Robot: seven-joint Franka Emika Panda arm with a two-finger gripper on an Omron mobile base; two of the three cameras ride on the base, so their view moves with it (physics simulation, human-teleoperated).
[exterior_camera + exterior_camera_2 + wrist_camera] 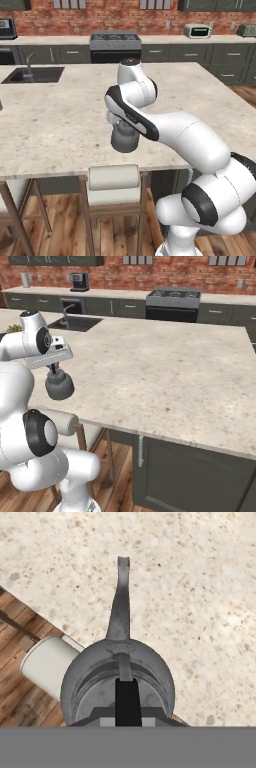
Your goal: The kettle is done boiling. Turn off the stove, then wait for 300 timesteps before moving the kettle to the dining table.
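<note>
The kettle [124, 139] was already off the stove [115, 41], which stood well apart against the far brick wall; whether its burner had been turned off could not be told at that range. The robot had reached the near edge of the desk [60, 125], the big island with the speckled stone top, so the carrying part looked nearly finished. By my reading, what remained was to bring the kettle fully over the stone, set it down and let go.

In the left base view the kettle hung right at the near rim of the desk, above a pale stool [113, 178]. In the right base view it hung under the arm's wrist, and whether it touched the top could not be told.

The claw [128, 704] was closed on the kettle's thin arched handle, directly above the body, so the kettle hung straight beneath it. In the hand view its spout pointed away over the stone, while the body straddled the desk's edge.
</note>
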